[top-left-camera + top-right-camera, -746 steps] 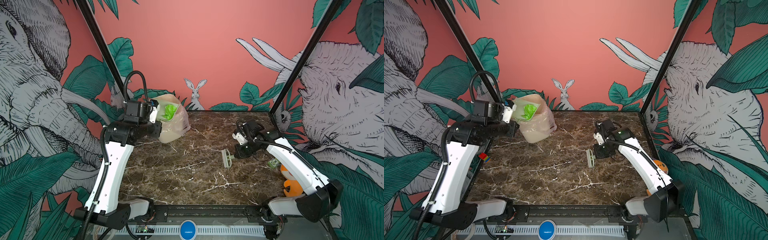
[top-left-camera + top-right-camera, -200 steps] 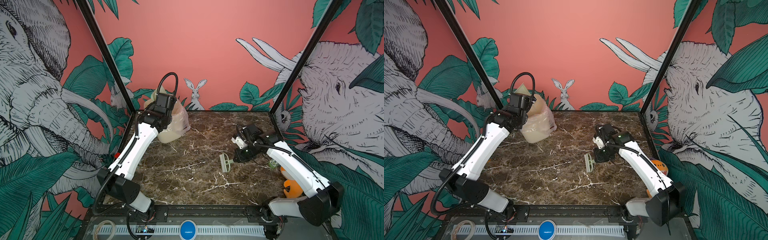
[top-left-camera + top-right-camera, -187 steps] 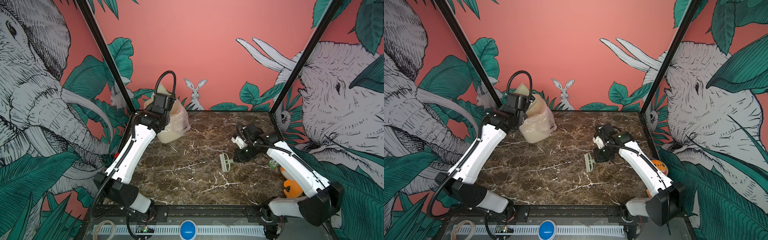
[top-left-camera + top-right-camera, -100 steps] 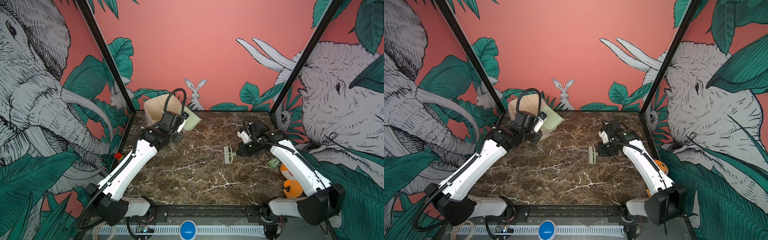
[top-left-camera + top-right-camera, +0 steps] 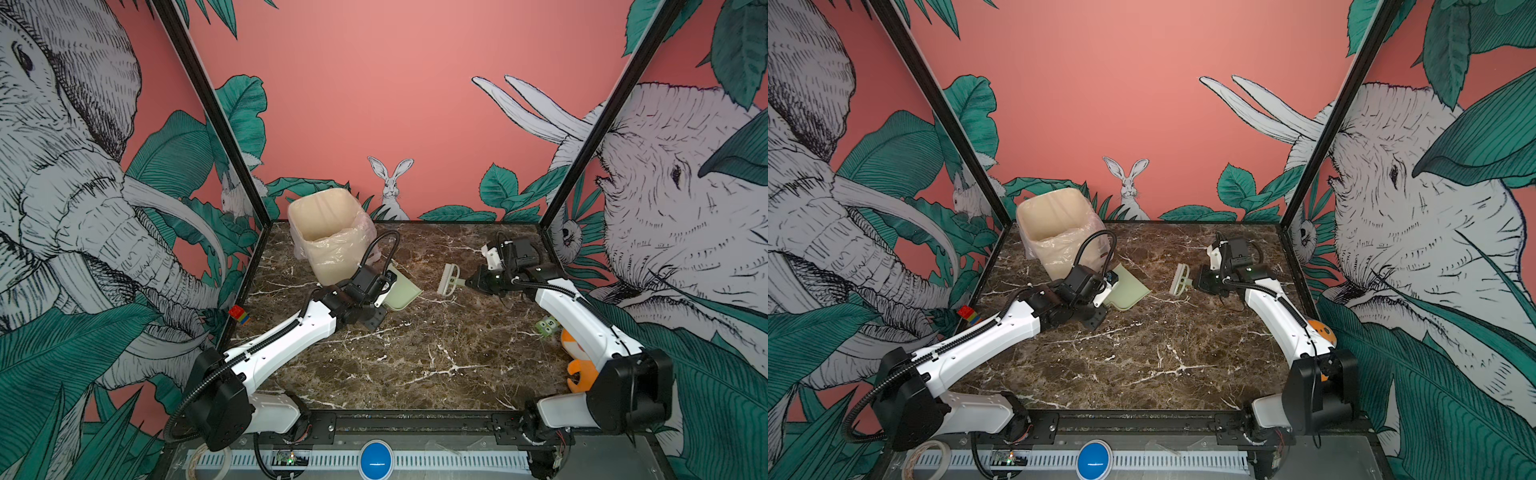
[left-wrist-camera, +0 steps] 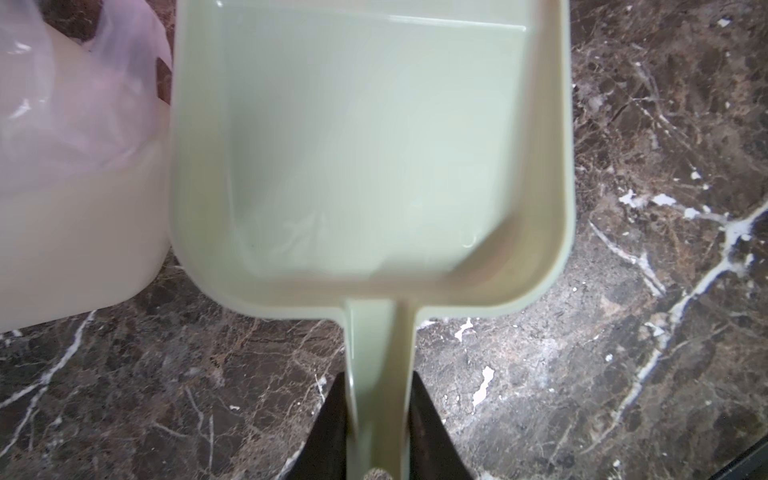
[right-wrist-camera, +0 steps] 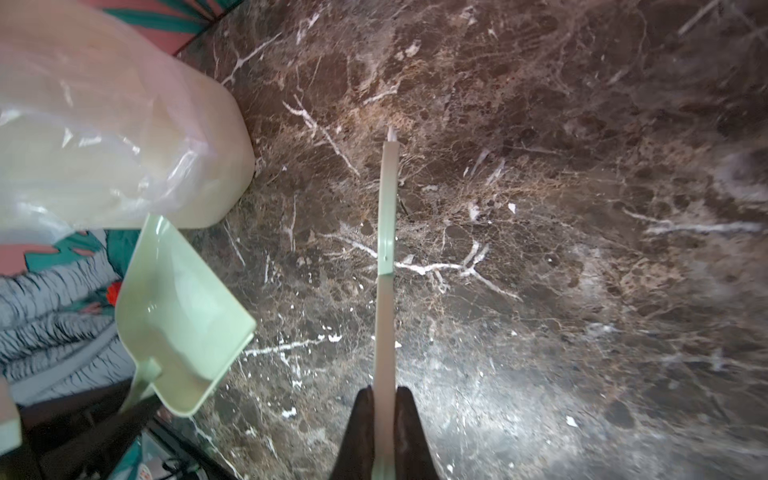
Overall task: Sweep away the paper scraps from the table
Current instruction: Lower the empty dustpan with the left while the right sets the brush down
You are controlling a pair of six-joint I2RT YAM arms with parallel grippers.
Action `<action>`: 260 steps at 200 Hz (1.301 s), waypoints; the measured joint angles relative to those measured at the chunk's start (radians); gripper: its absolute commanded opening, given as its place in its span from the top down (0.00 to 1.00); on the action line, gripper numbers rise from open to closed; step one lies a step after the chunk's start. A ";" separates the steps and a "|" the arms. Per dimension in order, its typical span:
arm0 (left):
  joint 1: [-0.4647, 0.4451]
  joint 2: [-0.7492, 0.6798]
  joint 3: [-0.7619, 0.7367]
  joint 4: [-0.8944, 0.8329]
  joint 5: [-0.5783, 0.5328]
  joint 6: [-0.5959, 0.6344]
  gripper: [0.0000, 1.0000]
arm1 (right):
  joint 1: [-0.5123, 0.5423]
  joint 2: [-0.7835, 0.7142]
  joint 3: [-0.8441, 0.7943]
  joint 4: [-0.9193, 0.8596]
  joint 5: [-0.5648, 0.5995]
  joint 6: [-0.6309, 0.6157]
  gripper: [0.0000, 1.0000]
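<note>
Table (image 5: pixel 415 365), dustpan (image 5: pixel 403 293) in left pincer (image 6: pixel 378 386), mouth toward brush (image 5: pixel 449 280) (right pincer (image 7: pixel 384 395) grips)

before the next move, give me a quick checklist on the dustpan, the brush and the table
1. Left pincer grip on the dustpan: ok, fingers clamp both sides of its handle.
2. Dustpan emptied: ok, nothing lies inside it in the left wrist view.
3. Right pincer grip on the brush: ok, shut on its handle.
4. Table free of paper scraps: ok on the marble that shows; the parts under the arms are hidden.
5. Bin upright beside the dustpan: ok.
6. Dustpan lip down on the table: cannot tell.
</note>
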 measured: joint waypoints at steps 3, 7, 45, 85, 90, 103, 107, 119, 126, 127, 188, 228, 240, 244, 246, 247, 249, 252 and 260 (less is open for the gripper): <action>0.000 0.000 -0.005 0.004 0.002 -0.003 0.77 | -0.002 0.002 -0.013 0.014 -0.002 0.010 1.00; 0.000 0.000 -0.008 0.008 0.004 -0.004 0.77 | -0.005 0.003 -0.033 0.039 -0.006 0.025 1.00; 0.000 0.000 -0.043 0.051 0.018 -0.022 0.77 | -0.027 0.000 -0.211 0.217 -0.034 0.144 1.00; 0.000 0.000 -0.066 0.072 0.020 -0.037 0.77 | -0.053 -0.050 -0.349 0.323 -0.068 0.214 0.77; 0.000 0.000 -0.068 0.075 0.020 -0.039 0.77 | -0.055 -0.057 -0.360 0.327 -0.069 0.220 0.73; 0.000 0.000 -0.070 0.079 0.020 -0.041 0.78 | -0.056 -0.074 -0.387 0.328 -0.071 0.240 0.64; 0.000 0.001 -0.070 0.079 0.020 -0.042 0.78 | -0.056 -0.079 -0.396 0.327 -0.072 0.248 0.59; 0.000 0.002 -0.070 0.082 0.019 -0.043 0.78 | -0.056 -0.094 -0.417 0.318 -0.068 0.259 0.50; 0.000 0.004 -0.070 0.084 0.019 -0.043 0.78 | -0.056 -0.107 -0.428 0.306 -0.066 0.268 0.47; 0.000 0.005 -0.069 0.084 0.019 -0.043 0.78 | -0.056 -0.109 -0.428 0.305 -0.065 0.269 0.46; 0.000 0.039 -0.070 0.105 0.012 -0.062 0.78 | -0.056 -0.253 -0.407 0.060 0.043 0.222 0.17; 0.000 0.084 -0.087 0.180 0.008 -0.089 0.79 | -0.056 -0.341 -0.392 -0.097 0.109 0.170 0.15; 0.000 0.106 -0.103 0.218 0.011 -0.102 0.79 | -0.056 -0.368 -0.392 -0.130 0.121 0.162 0.14; 0.000 0.113 -0.108 0.228 0.011 -0.106 0.79 | -0.056 -0.376 -0.391 -0.140 0.125 0.159 0.14; 0.000 0.117 -0.111 0.235 0.011 -0.108 0.79 | -0.056 -0.381 -0.391 -0.145 0.127 0.157 0.14; 0.000 0.121 -0.113 0.240 0.011 -0.110 0.79 | -0.056 -0.382 -0.391 -0.147 0.128 0.156 0.14; 0.000 0.125 -0.117 0.246 0.011 -0.112 0.79 | -0.056 -0.386 -0.391 -0.152 0.130 0.155 0.14; 0.000 0.130 -0.121 0.255 0.013 -0.115 0.79 | -0.056 -0.390 -0.390 -0.159 0.133 0.152 0.14; 0.000 0.148 -0.133 0.278 0.014 -0.123 0.79 | -0.056 -0.399 -0.386 -0.177 0.138 0.148 0.14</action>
